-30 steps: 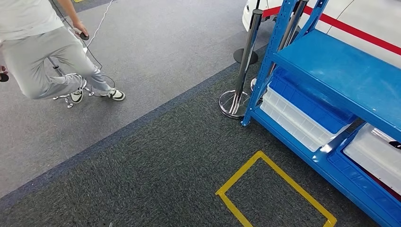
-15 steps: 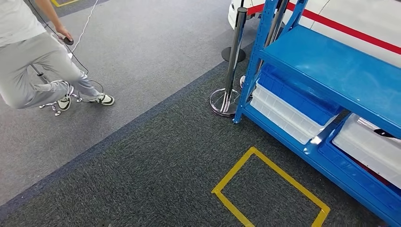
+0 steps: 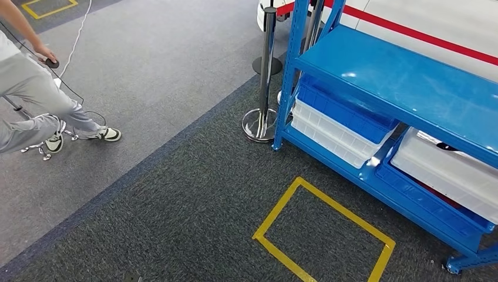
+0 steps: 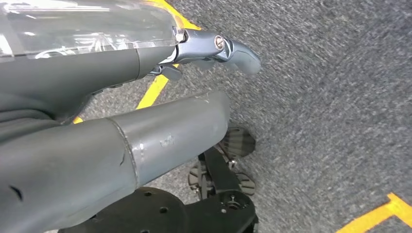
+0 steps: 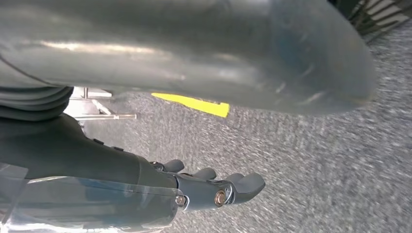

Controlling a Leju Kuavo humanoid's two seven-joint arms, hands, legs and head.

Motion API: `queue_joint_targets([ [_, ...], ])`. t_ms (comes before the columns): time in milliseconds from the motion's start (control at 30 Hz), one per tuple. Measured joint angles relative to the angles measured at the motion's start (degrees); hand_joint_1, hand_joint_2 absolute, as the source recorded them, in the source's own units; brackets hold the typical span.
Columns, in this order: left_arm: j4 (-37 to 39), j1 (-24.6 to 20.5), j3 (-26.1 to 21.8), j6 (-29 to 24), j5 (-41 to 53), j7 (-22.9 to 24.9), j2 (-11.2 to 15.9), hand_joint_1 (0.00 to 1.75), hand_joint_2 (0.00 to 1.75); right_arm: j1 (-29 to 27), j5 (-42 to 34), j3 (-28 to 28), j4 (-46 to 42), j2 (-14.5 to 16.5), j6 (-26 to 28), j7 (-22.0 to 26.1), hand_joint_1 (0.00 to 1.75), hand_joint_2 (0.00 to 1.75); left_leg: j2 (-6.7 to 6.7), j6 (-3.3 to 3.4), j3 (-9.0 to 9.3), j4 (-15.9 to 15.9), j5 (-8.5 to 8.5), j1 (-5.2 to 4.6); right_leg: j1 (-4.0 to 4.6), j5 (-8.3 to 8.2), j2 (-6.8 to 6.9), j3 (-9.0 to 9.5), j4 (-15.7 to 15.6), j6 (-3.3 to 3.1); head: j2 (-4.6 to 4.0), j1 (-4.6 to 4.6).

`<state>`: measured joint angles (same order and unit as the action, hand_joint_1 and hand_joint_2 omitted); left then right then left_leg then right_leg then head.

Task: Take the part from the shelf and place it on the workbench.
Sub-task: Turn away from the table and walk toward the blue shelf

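my view has swung right, bringing more of the blue shelf (image 3: pixel 405 82) in; left hand (image 4: pixel 214 48) and right hand (image 5: pixel 214 187) hang loose-fingered, holding nothing, so i'm approaching.

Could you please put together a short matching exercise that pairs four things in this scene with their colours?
Things:
1. shelf frame
2. floor tape outline
3. stanchion post
4. upper bin on the bottom shelf, right side

Colours:
A. yellow
B. translucent white
C. blue
D. shiny chrome

Pairs: 1-C, 2-A, 3-D, 4-B
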<state>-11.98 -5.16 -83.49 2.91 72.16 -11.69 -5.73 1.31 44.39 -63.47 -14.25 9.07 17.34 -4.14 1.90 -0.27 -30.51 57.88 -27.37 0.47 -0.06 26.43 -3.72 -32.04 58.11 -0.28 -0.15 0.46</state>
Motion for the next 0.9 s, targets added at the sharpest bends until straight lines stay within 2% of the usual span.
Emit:
queue_joint_targets([
  [67,0.0,-0.1,0.0,0.0,0.0,0.0,0.0,0.00,0.00,-0.1,0.0,0.0,0.0,0.0,0.0,0.0,0.00,0.00,-0.54,0.64,0.13,-0.4,0.28,0.05,-0.09,-0.09,-0.43,-0.13,-0.1,0.76,0.00,-0.03],
  [133,0.0,-0.1,0.1,0.0,0.1,0.1,-0.1,0.00,0.00,-0.2,0.1,0.0,0.0,0.0,0.0,0.0,0.00,0.00,-1.26,1.45,0.35,-1.1,0.81,0.32,-0.08,1.21,0.43,-0.87,1.5,1.33,0.00,0.14],
  [167,0.0,-0.1,0.1,0.0,0.1,0.1,-0.2,0.00,0.00,-0.2,0.1,0.0,0.0,0.0,0.0,0.0,0.00,0.00,-1.69,1.72,0.35,-1.3,1.01,0.41,-0.13,2.86,1.29,-2.04,4.1,1.54,0.00,0.27],
  [233,0.0,0.0,0.1,0.0,0.2,0.1,-0.1,0.00,0.00,-0.1,0.1,0.0,0.0,0.0,0.0,0.0,0.00,0.00,-2.51,1.95,0.23,-1.4,1.05,0.27,-0.32,6.76,2.77,-5.67,11.5,1.94,0.00,0.51],
  [267,0.0,0.1,0.1,0.0,0.2,0.1,-0.1,0.00,0.00,-0.1,0.1,0.0,0.0,0.0,0.0,0.0,0.00,0.00,-2.95,1.96,0.19,-1.3,1.02,0.21,-0.46,7.83,3.07,-7.19,14.7,2.10,0.00,0.51],
  [300,0.0,0.1,0.1,0.0,0.2,0.1,-0.1,0.00,0.00,-0.1,0.2,0.0,0.0,0.0,0.0,0.0,0.00,0.00,-3.34,1.94,0.20,-1.3,0.98,0.18,-0.56,7.75,3.23,-7.81,15.9,2.22,0.00,0.52],
  [333,0.0,0.1,0.1,0.0,0.2,0.1,-0.1,0.00,0.00,-0.2,0.2,0.0,0.0,0.0,0.0,0.0,0.00,0.00,-3.68,1.88,0.27,-1.3,0.90,0.18,-0.65,6.55,3.40,-7.24,14.9,2.27,0.00,0.52],
  [400,0.0,0.1,0.1,0.0,0.2,0.2,-0.2,0.00,0.00,-0.2,0.2,0.0,0.0,0.0,0.0,0.0,0.00,0.00,-4.26,1.56,0.60,-1.2,0.65,0.16,-0.68,2.63,4.58,-3.35,7.4,2.08,0.00,0.55],
  [467,0.0,0.0,0.2,0.0,0.3,0.2,-0.2,0.00,0.00,-0.1,0.2,0.0,0.0,0.0,-0.1,0.0,0.00,0.00,-4.77,0.97,0.85,-1.0,0.31,-0.08,-0.36,0.45,5.88,-0.18,1.0,1.48,0.00,0.50],
  [500,0.0,0.0,0.3,0.0,0.4,0.2,-0.2,0.00,0.00,0.0,0.3,0.0,0.0,0.0,-0.1,0.0,0.00,0.00,-5.04,0.64,0.91,-1.0,0.18,-0.20,-0.20,0.32,6.12,0.26,-0.1,1.16,0.00,0.45],
  [567,0.0,-0.1,0.5,0.0,0.5,0.2,-0.2,0.00,0.00,0.0,0.3,0.0,0.0,0.0,-0.2,0.0,0.00,0.00,-5.55,-0.02,1.07,-1.0,0.05,-0.25,-0.08,0.25,5.34,0.12,-0.2,0.52,0.00,0.41],
  [633,0.0,-0.2,0.6,0.0,0.6,0.2,-0.2,0.00,0.00,0.0,0.4,0.0,0.0,0.0,-0.3,0.0,0.00,0.00,-4.80,-0.67,0.64,0.5,-1.17,-0.05,-0.26,-0.01,4.72,0.22,-0.5,-0.21,0.00,0.26],
  [700,0.0,-0.1,0.7,0.0,0.7,0.2,-0.2,0.00,0.00,0.1,0.7,0.0,0.0,0.0,-0.5,0.0,0.00,0.00,-3.26,-1.11,-1.89,6.1,-4.58,0.17,-0.36,-0.22,4.17,0.22,-0.7,-0.82,0.00,-0.02],
  [767,0.0,0.0,0.8,0.0,0.9,0.2,-0.2,0.00,0.00,0.1,1.0,0.0,0.0,0.0,-0.8,-0.1,0.00,0.00,-2.64,-1.27,-5.47,13.5,-7.76,0.23,-0.20,-0.25,3.42,0.09,-0.7,-1.06,0.00,-0.14],
  [800,0.0,0.1,0.9,0.0,0.9,0.1,-0.2,0.00,0.00,0.0,1.1,0.0,0.0,0.0,-0.8,-0.2,0.00,0.00,-2.56,-1.26,-6.48,15.4,-7.93,0.23,-0.12,-0.25,2.96,0.06,-0.6,-1.08,0.00,-0.15],
  [833,0.0,0.1,0.9,0.0,0.9,0.1,-0.2,0.00,0.00,0.0,1.2,0.0,0.0,0.0,-0.8,-0.2,0.00,0.00,-2.49,-1.17,-6.51,15.2,-6.97,0.23,-0.07,-0.24,2.48,0.07,-0.5,-1.08,0.00,-0.16],
  [867,0.0,0.1,1.0,0.0,0.9,-0.1,-0.2,0.00,0.00,0.0,1.3,0.0,0.0,0.0,-0.8,-0.3,0.00,0.00,-2.37,-0.99,-5.46,12.7,-5.02,0.22,-0.04,-0.22,1.99,0.11,-0.4,-1.06,0.00,-0.15],
  [900,0.0,0.1,1.0,0.0,0.9,-0.3,-0.1,0.00,0.00,0.1,1.5,0.0,0.0,0.0,-0.8,-0.3,0.00,0.00,-1.93,-0.71,-3.65,8.6,-2.70,0.22,-0.04,-0.19,1.52,0.16,-0.4,-1.02,0.00,-0.16],
])
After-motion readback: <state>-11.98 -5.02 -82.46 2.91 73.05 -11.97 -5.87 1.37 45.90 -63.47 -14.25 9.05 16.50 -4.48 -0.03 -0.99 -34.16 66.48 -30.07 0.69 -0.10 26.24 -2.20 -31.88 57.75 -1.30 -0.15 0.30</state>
